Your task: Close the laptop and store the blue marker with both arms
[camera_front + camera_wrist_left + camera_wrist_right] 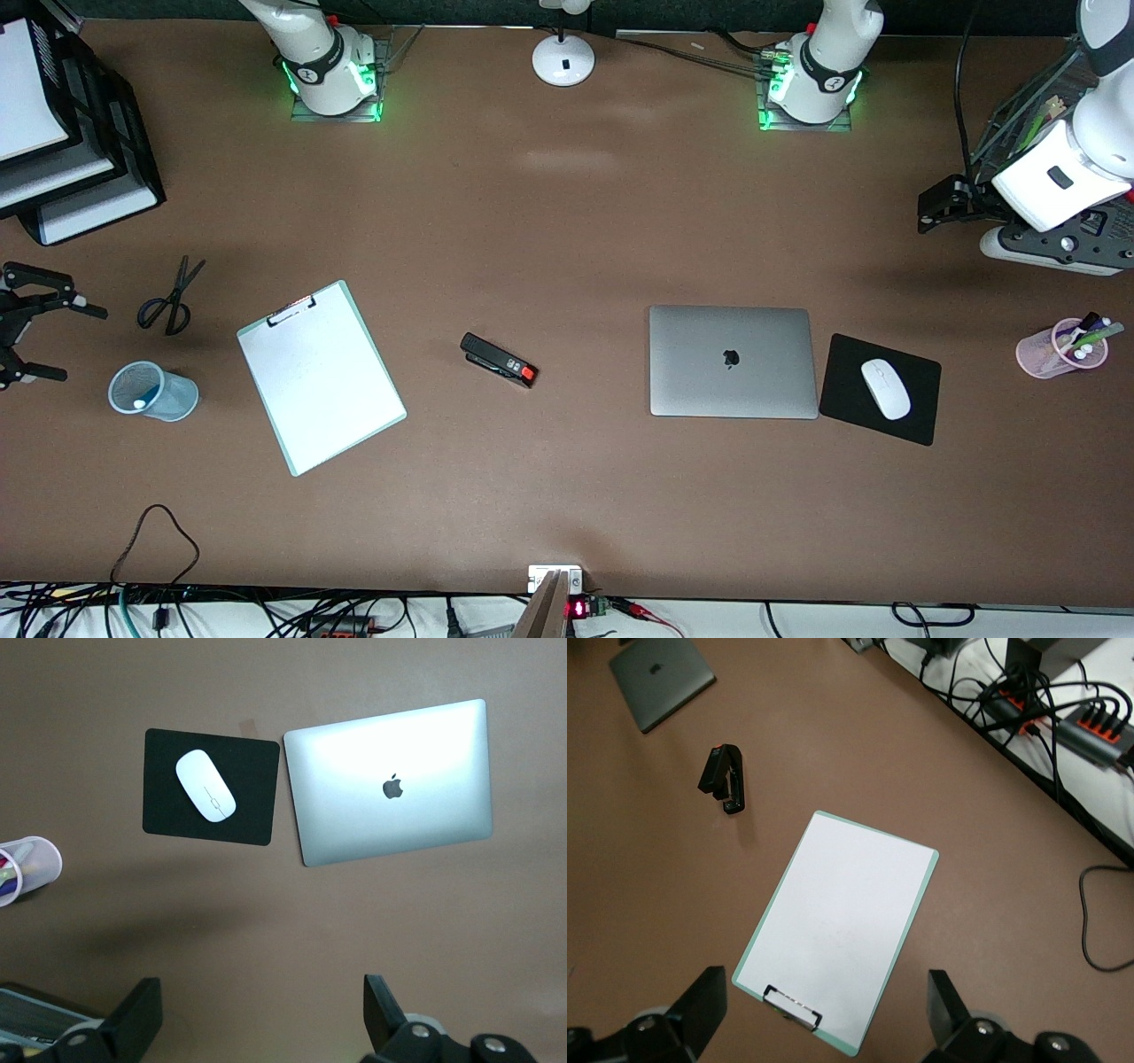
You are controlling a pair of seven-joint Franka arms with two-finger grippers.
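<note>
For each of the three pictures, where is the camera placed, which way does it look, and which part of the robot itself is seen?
Front view: high across the table, facing both arm bases; shows the left gripper and right gripper, both open.
Left wrist view: on the left wrist, looking down at the closed laptop, mouse pad and mouse; own fingers show.
Right wrist view: on the right wrist, looking down at the clipboard and stapler; own fingers show.
Shared: the laptop is in all three.
</note>
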